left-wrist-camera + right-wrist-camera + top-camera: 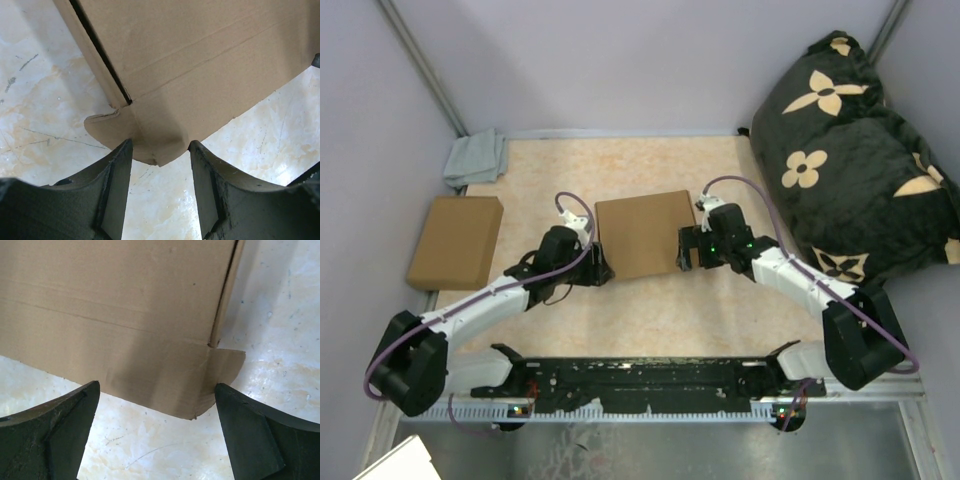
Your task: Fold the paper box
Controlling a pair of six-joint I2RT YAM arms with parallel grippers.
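I have the paper box (642,232) lying flat near the middle of the table (720,320), between my two arms. From the top camera it looks almost square, a little wider than deep, so I read its long axis as running left to right. It is turned slightly, with its right end further from the bases than its left.

The left gripper (598,268) sits at the box's near left corner. On the left wrist camera its fingers (112,190) are apart, with a rounded corner tab (107,127) of the box lying between the tips. I cannot tell whether they touch it. A dark slit (100,52) runs away from that corner, between the top panel and a narrow side strip.

The right gripper (683,250) is at the box's right edge. Its fingers (70,415) are spread wide, with the near edge of the box between them, and a second rounded tab (227,365) sticks out at that corner.

A second brown box (455,240) lies well apart on the left, with a grey cloth (475,158) beyond it. A black flowered cushion (850,150) fills the far right.
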